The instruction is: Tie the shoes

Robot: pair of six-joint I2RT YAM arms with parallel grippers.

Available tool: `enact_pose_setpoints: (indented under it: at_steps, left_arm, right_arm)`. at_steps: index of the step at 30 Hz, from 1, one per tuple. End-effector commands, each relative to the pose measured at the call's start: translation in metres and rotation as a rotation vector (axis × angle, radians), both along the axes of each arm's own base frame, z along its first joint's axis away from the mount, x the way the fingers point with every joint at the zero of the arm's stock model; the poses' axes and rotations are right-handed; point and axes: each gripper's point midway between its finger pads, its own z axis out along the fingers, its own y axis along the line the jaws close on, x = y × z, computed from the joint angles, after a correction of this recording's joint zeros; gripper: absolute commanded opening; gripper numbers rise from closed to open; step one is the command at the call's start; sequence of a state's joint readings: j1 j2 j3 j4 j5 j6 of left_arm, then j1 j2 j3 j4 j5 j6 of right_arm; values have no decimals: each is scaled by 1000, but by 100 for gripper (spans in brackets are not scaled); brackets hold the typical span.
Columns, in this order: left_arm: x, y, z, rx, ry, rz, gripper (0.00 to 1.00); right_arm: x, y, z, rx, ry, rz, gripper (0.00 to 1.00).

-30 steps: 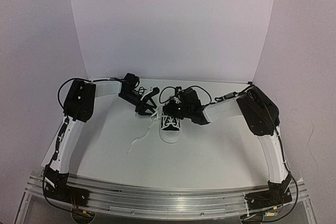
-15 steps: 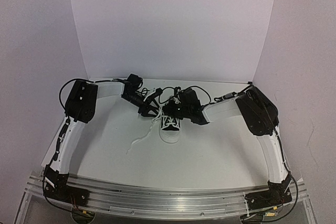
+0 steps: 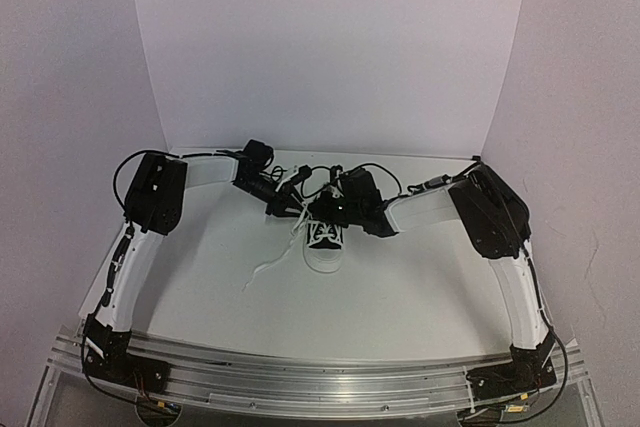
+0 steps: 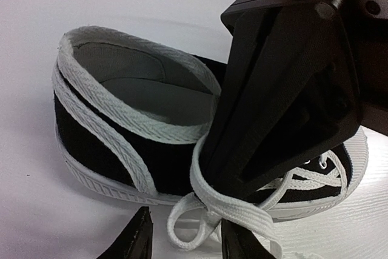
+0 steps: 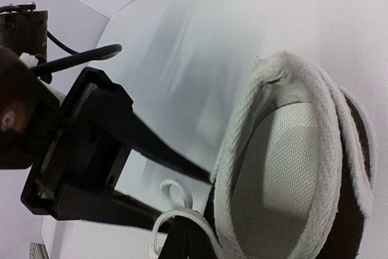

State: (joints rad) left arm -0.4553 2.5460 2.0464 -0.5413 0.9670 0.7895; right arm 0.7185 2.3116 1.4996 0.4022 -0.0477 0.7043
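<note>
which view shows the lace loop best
Left wrist: the lace loop lies close and sharp between the fingertips of the left gripper. Right wrist catches part of it; top external shows only a thin strand.

White tabletop, white backdrop, pale walls, metal rail.
Matte white table fills the middle of the top view. A curved white backdrop panel stands along its far edge, upper centre of frame. Pale lilac walls flank it at left and right. A grooved metal rail, probably aluminium, runs across the bottom edge. In both wrist views the same white surface fills most of the background.
</note>
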Motion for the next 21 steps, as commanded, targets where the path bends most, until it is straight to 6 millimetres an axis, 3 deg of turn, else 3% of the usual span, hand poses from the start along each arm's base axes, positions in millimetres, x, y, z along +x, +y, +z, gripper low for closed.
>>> enact_pose_setpoints:
  at_steps: [1,3,8,12,15,18,21]
  left_arm:
    - [-1,-4,58,-57,-109,-32,13]
    - [-1,-3,60,-52,-117,-30,1]
    - [-2,1,63,-36,-112,-16,0]
    - [9,3,63,1,-113,55,0]
    - [14,6,60,27,-115,88,0]
    - [14,8,57,37,-99,107,0]
    - [13,11,53,50,-81,128,0]
  right_arm:
    - [-5,4,-14,-44,20,38,0]
    - [-6,5,-8,-42,8,51,0]
    - [-9,7,22,-34,-55,88,5]
    - [-19,7,49,-22,-100,141,32]
    - [-35,2,66,-23,-128,194,44]
    - [-59,0,72,-71,-178,281,59]
    - [-83,1,64,-171,-238,379,64]
